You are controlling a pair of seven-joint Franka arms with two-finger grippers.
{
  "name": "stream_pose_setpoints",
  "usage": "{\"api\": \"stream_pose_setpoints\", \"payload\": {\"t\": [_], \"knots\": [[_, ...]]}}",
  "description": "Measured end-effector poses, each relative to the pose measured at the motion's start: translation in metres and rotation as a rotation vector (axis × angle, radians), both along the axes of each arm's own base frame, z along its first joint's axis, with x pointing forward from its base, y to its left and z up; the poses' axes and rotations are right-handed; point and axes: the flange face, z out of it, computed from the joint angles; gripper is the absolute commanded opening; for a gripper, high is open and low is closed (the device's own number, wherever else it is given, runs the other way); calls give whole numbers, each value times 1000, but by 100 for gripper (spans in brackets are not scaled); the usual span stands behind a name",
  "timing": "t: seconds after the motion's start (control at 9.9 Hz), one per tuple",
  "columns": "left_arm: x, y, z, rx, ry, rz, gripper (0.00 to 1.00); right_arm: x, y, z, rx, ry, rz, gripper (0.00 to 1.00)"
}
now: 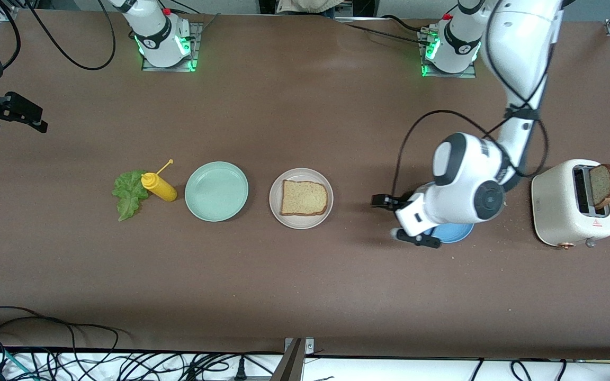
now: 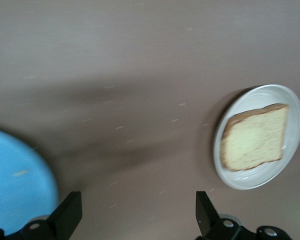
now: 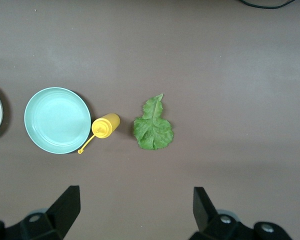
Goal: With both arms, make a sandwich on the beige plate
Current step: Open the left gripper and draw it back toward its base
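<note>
The beige plate [image 1: 276,210] [image 2: 250,179] lies mid-table and carries one tan bread slice [image 1: 305,198] [image 2: 254,137]. A second bread slice [image 1: 604,185] stands in the toaster [image 1: 564,211]. A green lettuce leaf [image 1: 128,193] [image 3: 153,127] lies on the table toward the right arm's end. My left gripper [image 1: 401,220] [image 2: 138,206] is open and holds nothing, low over the bare table between the beige plate and a blue plate [image 1: 453,233] [image 2: 12,185]. My right gripper [image 3: 135,202] is open and holds nothing, high above the table near the lettuce.
A mint green plate [image 1: 216,191] [image 3: 57,120] sits beside the beige plate. A yellow squeeze bottle [image 1: 159,186] [image 3: 106,125] lies between that plate and the lettuce. Cables run along the table edge nearest the front camera.
</note>
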Motion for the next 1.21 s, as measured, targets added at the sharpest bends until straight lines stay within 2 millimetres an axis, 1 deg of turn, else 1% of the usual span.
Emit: {"api": "stream_pose_setpoints", "payload": {"t": [0.2, 0.3, 0.4, 0.5, 0.71, 0.81, 0.91, 1.11, 1.21], "knots": [[5, 55, 14, 129, 11, -13, 100, 0, 0, 0, 0, 0, 0, 100], [5, 75, 19, 199, 15, -26, 100, 0, 0, 0, 0, 0, 0, 100], [4, 91, 25, 262, 16, -41, 100, 0, 0, 0, 0, 0, 0, 100], [5, 103, 35, 315, 5, -51, 100, 0, 0, 0, 0, 0, 0, 100], [6, 125, 64, 364, -22, -37, 100, 0, 0, 0, 0, 0, 0, 100], [6, 133, 84, 371, -16, -24, 100, 0, 0, 0, 0, 0, 0, 100], [5, 137, 108, 376, 0, -17, 100, 0, 0, 0, 0, 0, 0, 100], [1, 144, 145, 387, 30, -5, 100, 0, 0, 0, 0, 0, 0, 100], [-1, 157, 163, 391, 32, 14, 100, 0, 0, 0, 0, 0, 0, 100]]}}
